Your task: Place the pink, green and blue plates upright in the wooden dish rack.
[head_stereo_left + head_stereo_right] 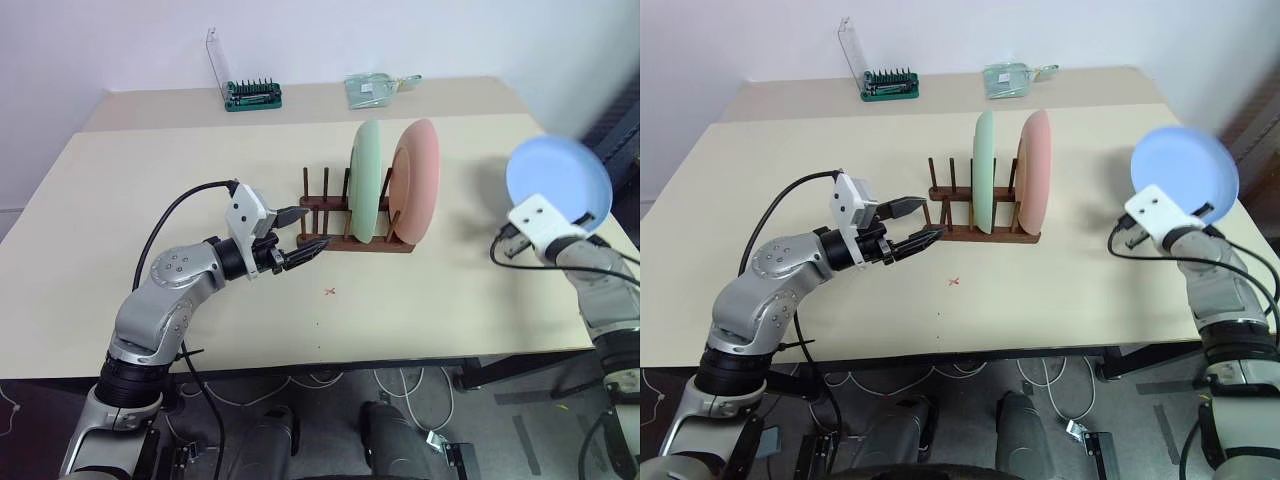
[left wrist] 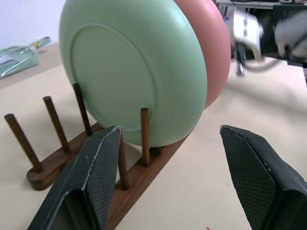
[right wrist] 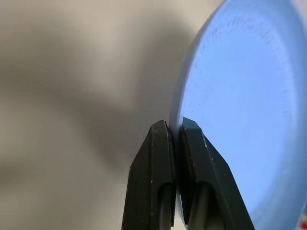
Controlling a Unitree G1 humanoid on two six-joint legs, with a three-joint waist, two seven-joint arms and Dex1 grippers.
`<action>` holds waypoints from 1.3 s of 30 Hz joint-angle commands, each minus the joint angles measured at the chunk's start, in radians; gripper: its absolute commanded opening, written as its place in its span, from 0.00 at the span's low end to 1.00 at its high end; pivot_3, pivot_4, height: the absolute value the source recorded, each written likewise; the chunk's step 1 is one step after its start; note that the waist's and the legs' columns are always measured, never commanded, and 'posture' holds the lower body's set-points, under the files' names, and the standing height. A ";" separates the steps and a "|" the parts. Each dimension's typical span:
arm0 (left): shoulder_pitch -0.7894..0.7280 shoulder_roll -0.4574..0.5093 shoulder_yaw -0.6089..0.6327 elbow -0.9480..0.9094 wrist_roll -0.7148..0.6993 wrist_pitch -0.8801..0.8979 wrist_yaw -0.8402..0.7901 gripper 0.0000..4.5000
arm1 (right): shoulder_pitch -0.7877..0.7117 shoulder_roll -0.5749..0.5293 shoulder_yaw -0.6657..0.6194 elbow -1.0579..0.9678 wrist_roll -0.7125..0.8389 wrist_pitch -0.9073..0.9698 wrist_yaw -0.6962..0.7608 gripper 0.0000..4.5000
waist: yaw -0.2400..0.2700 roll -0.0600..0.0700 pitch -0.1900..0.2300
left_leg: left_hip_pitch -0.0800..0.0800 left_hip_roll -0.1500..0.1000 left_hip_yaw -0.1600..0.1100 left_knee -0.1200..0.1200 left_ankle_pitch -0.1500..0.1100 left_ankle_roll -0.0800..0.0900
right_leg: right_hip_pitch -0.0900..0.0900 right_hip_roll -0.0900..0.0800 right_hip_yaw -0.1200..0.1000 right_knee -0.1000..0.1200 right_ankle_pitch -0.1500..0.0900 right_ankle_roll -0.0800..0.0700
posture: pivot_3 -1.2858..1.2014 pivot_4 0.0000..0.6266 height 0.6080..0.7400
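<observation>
The left gripper [image 1: 305, 232] stands wide and empty at the left end of the small dark wooden dish rack [image 1: 330, 240]. The mint green plate [image 1: 366, 182] and pale pink plate [image 1: 417, 180] stand upright in it. Well right, the right gripper [image 3: 175, 132] pinches the light blue plate [image 1: 557, 182], not yet racked.

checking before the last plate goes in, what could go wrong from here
The right end effector pinches only the blue plate rim, so it might slip or swing. The free slots sit beside the green plate, so it could get knocked. The open left end effector at the wooden dish rack may obstruct.
</observation>
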 commanded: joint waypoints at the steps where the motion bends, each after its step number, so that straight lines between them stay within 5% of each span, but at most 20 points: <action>1: -0.010 0.002 0.009 -0.021 -0.004 -0.011 -0.007 0.76 | -0.215 0.073 -0.137 -0.307 0.251 0.030 0.025 0.01 | -0.011 0.002 0.001 | 0.000 0.000 0.001 0.000 0.000 0.000 | 0.000 0.000 0.001 0.000 0.000 0.000 | 0.52 0.24 1.00; 7: -0.007 0.005 0.020 -0.012 0.002 -0.018 -0.006 0.76 | -0.370 0.237 -0.173 -0.646 0.714 0.337 0.084 0.01 | 0.009 -0.004 -0.002 | -0.001 0.006 0.000 -0.001 -0.001 0.001 | 0.000 0.003 -0.004 -0.001 0.000 0.000 | 0.52 0.24 1.00; 15: 0.026 0.083 0.135 0.071 0.038 -0.072 0.002 0.76 | -0.368 0.559 -0.104 -0.823 1.149 0.593 -0.175 0.01 | 0.010 -0.002 -0.001 | -0.001 0.006 0.002 0.000 -0.001 0.001 | -0.001 0.002 -0.003 0.001 0.000 -0.001 | 0.52 0.24 1.00; 23: 0.096 0.169 0.247 0.103 0.032 -0.087 -0.016 0.76 | -0.293 0.707 -0.064 -0.755 1.358 0.722 -0.424 0.01 | 0.007 -0.002 -0.001 | -0.002 0.007 0.004 -0.001 -0.001 0.001 | -0.005 0.003 -0.002 0.003 0.001 -0.002 | 0.52 0.24 1.00; 39: 0.126 0.186 0.255 0.082 0.005 -0.067 -0.034 0.76 | -0.269 0.708 -0.052 -0.650 1.332 0.809 -0.613 0.01 | 0.004 -0.002 -0.001 | -0.002 0.008 0.005 -0.002 -0.001 0.001 | -0.006 0.004 -0.002 0.003 0.001 -0.003 | 0.52 0.24 1.00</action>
